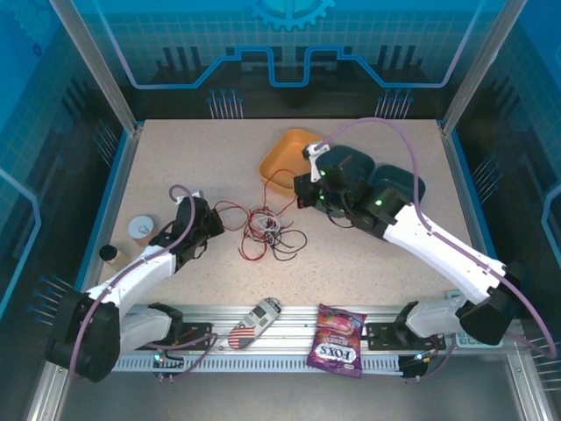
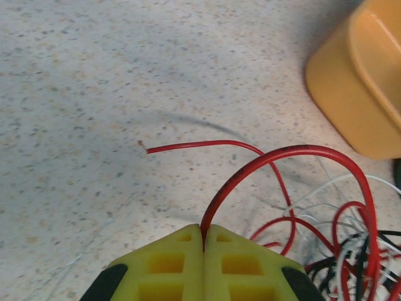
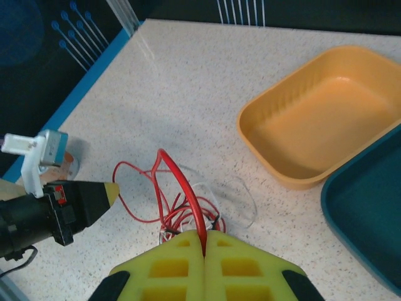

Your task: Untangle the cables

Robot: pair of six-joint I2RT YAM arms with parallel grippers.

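- Left wrist view has the left gripper pinched shut on the red cable. The cable arcs up from the jaws and drops into the tangle. Its free end lies on the table, near the grip.
- Right wrist view has the right gripper also clamped shut on a loop of the red cable, rising out of the tangle.
- Top view puts the tangle mid-table, between the two grippers and just in front of the orange tray.
- The step appears to be drawing the red cable out of the white and black strands.
- The arms should part slowly and low, so the red cable slides rather than cinches.
- Working the nearby free end back through the loops probably frees it sooner than hauling on the middle.
- If the white and black strands lift too, the whole bundle is being dragged. Then it is better to ease off.
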